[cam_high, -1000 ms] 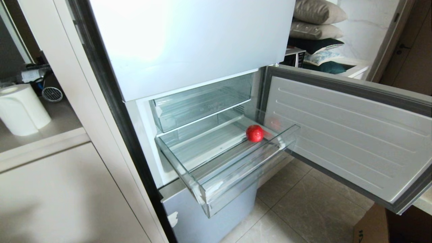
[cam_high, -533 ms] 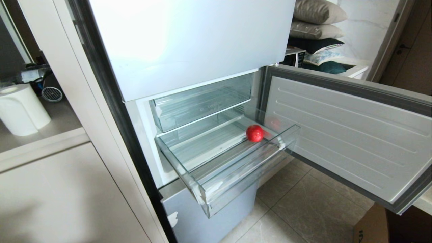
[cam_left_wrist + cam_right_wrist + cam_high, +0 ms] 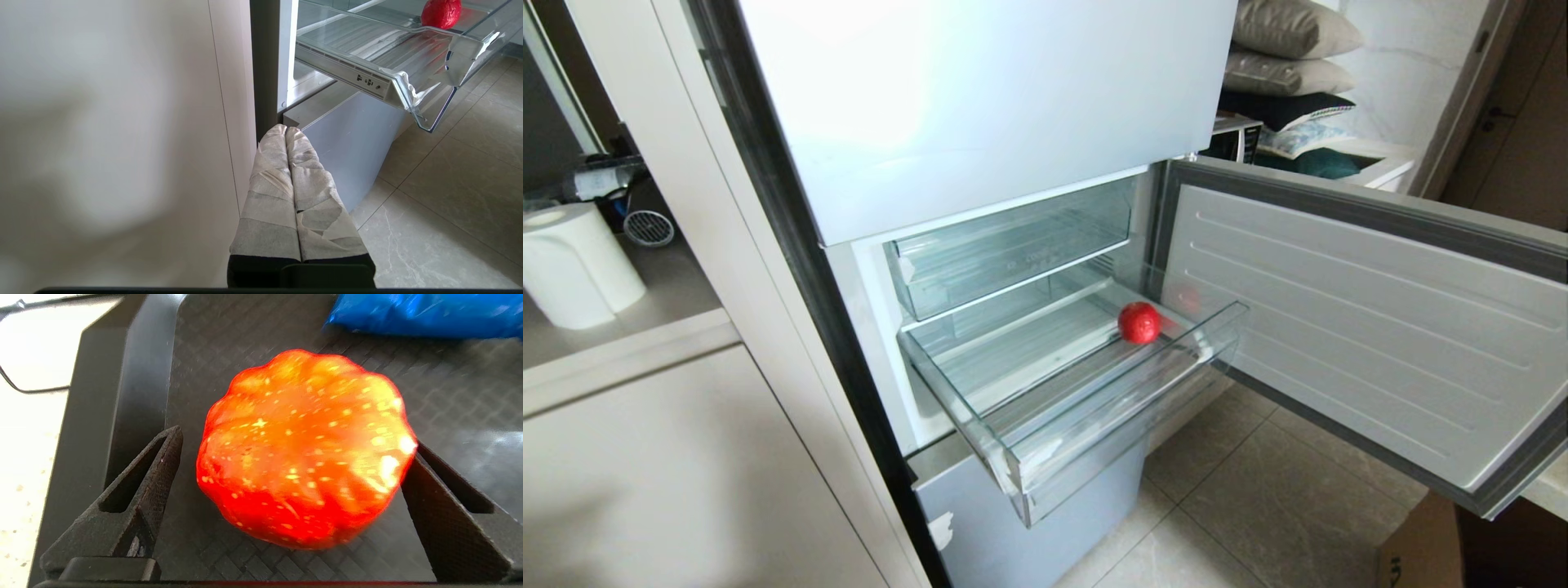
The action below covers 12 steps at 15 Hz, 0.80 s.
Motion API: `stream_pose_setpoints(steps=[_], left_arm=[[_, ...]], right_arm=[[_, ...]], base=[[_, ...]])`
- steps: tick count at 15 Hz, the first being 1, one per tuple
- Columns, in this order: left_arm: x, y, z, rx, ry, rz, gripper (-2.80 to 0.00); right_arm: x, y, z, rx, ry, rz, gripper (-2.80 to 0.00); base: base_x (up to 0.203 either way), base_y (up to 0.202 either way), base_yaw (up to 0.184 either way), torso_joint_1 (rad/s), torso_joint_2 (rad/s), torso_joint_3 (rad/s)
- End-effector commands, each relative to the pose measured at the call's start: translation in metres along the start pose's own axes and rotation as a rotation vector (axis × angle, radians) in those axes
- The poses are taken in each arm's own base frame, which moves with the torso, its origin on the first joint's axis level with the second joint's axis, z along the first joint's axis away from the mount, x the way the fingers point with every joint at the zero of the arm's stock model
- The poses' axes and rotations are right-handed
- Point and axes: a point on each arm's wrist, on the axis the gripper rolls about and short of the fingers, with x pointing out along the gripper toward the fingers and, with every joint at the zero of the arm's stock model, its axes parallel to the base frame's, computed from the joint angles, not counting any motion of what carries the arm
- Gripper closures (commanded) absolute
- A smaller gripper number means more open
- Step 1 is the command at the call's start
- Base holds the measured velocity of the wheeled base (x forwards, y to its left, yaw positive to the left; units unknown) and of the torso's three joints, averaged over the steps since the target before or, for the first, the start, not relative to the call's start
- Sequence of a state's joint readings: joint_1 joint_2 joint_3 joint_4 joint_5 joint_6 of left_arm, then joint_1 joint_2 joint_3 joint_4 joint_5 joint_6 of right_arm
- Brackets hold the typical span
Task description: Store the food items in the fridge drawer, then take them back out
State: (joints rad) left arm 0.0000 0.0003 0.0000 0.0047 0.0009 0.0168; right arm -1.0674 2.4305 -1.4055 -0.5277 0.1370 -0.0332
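The fridge (image 3: 980, 106) has its middle door (image 3: 1364, 327) swung open to the right. The fridge drawer (image 3: 1094, 425) is pulled out, and one of the food items, a round glossy red fruit (image 3: 1138, 322), lies near its right end. Neither arm shows in the head view. In the right wrist view, my right gripper (image 3: 295, 440) is open around a ribbed orange-red food item (image 3: 302, 449) lying on a black tray (image 3: 245, 335); there is a gap at one finger. My left gripper (image 3: 286, 128) is shut and empty, parked low beside the cabinet, below the drawer (image 3: 408, 94) and red fruit (image 3: 441, 13).
A taller clear drawer (image 3: 1013, 245) sits above the pulled-out one. A blue bag (image 3: 425, 312) lies at the black tray's far edge. A paper roll (image 3: 576, 265) stands on the counter to the left. A cardboard box (image 3: 1421, 547) sits on the tiled floor under the open door.
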Motion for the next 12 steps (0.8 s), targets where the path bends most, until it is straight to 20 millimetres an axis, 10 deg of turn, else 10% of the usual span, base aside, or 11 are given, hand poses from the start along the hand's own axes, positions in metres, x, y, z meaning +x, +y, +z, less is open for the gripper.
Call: stream_pose_setpoints(steps=[1,3,4,12], left_arm=[[0.0,0.0,0.0,0.0,0.0,0.001,0.0],[0.0,0.0,0.0,0.0,0.0,0.001,0.0],[0.0,0.0,0.0,0.0,0.0,0.001,0.0],[0.0,0.0,0.0,0.0,0.0,0.0,0.0]], right_arm=[[0.003,0.0,-0.004,0.0,0.006,0.001,-2.8],[0.003,0.0,-0.003,0.001,0.003,0.001,-2.8],[0.003,0.0,-0.003,0.001,0.003,0.001,0.0],[-0.028,-0.008,0.028,0.012,-0.035,-0.009,0.0]], base=[[0.0,0.0,0.0,0.0,0.0,0.0],[0.0,0.0,0.0,0.0,0.0,0.0],[0.0,0.0,0.0,0.0,0.0,0.0],[0.0,0.0,0.0,0.0,0.0,0.0]])
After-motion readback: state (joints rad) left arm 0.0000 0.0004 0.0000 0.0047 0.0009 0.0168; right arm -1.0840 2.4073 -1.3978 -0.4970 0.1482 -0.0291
